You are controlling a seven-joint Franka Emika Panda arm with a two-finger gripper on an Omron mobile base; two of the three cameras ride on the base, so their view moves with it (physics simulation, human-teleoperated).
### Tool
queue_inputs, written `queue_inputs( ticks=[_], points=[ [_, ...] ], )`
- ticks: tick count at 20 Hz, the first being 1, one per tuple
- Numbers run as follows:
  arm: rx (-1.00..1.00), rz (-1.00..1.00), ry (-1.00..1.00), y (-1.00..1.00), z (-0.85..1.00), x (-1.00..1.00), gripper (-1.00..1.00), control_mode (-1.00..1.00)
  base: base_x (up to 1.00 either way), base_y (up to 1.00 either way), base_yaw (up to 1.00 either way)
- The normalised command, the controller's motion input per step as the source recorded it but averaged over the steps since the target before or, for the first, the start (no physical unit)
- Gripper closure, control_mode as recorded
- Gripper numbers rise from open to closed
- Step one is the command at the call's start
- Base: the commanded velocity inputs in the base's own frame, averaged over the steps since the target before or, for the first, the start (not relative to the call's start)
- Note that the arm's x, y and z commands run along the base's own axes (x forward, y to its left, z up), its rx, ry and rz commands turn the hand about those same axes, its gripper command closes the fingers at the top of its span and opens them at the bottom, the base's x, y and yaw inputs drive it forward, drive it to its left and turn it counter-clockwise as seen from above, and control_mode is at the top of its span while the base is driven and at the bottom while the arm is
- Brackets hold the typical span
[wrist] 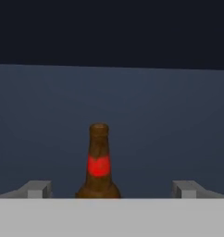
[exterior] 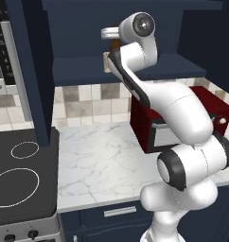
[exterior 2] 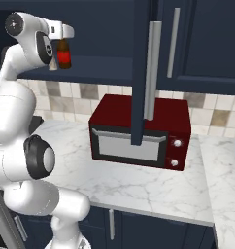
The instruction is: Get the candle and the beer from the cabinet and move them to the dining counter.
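End effector [wrist: 109, 190] spread wide, its fingertips [wrist: 37, 189] apart at either side of the beer [wrist: 99, 162] and gripping nothing. That bottle stands upright on the open cabinet [exterior 2: 105, 68] shelf, dead ahead at 12 o'clock in the hand view. On the marble desk [exterior 2: 139, 185] below sits a red microwave [exterior 2: 139, 131], at 4 o'clock from the bottle in the right base view. An open cabinet door [exterior 2: 141, 73] hangs edge-on before the microwave. A black stove [exterior: 22, 175] lies at 8 o'clock in the left base view.
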Motion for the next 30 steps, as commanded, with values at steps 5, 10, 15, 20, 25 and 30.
queue_inputs(
  ticks=[5,10,15,20,25,30],
  points=[
    [-0.01,0.0,0.0,0.08,0.0,0.24,-1.0,-1.0,0.0,0.0,0.0],
    [0.0,0.0,0.0,0.08,0.0,0.2,-1.0,-1.0,0.0,0.0,0.0],
    [0.0,0.0,0.0,0.02,0.0,0.13,-1.0,-1.0,0.0,0.0,0.0],
    [0.0,0.0,0.0,0.0,0.0,0.09,-1.0,-1.0,0.0,0.0,0.0],
    [0.0,0.0,0.01,0.0,0.0,0.13,-1.0,-1.0,0.0,0.0,0.0],
    [0.0,0.0,0.01,0.0,-0.02,0.13,-1.0,-1.0,0.0,0.0,0.0]
  ],
)
